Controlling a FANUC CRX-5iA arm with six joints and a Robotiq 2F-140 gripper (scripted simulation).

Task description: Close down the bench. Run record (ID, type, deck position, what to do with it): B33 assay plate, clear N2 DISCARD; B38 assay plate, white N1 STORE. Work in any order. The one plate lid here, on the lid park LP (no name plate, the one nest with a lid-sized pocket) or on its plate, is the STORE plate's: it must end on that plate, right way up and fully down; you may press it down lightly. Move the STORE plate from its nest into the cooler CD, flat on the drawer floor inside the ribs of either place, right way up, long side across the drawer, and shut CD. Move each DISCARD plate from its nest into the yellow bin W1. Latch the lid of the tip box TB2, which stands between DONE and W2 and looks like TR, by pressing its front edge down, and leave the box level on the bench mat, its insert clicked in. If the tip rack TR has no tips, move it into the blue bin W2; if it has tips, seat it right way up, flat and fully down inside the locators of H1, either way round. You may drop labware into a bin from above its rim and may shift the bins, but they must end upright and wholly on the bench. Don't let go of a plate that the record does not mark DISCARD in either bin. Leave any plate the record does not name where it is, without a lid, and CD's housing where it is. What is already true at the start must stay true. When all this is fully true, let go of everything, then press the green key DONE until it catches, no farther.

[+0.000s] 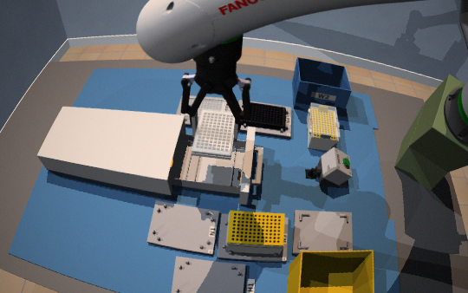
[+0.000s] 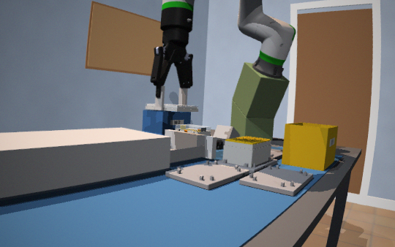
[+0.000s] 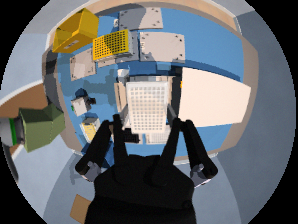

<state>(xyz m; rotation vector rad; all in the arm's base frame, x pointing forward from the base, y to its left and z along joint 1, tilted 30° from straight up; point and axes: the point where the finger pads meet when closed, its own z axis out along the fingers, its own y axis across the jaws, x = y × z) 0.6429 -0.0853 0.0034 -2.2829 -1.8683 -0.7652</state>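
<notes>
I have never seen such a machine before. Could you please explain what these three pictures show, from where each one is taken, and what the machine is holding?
This is one robot arm on a lab bench. Its black two-fingered gripper is shut on a white plate full of small wells and holds it level above an open drawer of the long pale cooler.

The first picture looks down from above, the second looks across the bench from the side, and the round third one comes from a camera on the arm's wrist, looking down past the fingers.

On the blue mat stand grey nests, a rack of yellow tips, a smaller tip box, a black plate, a blue bin, a yellow bin and a box with a green key.
</notes>
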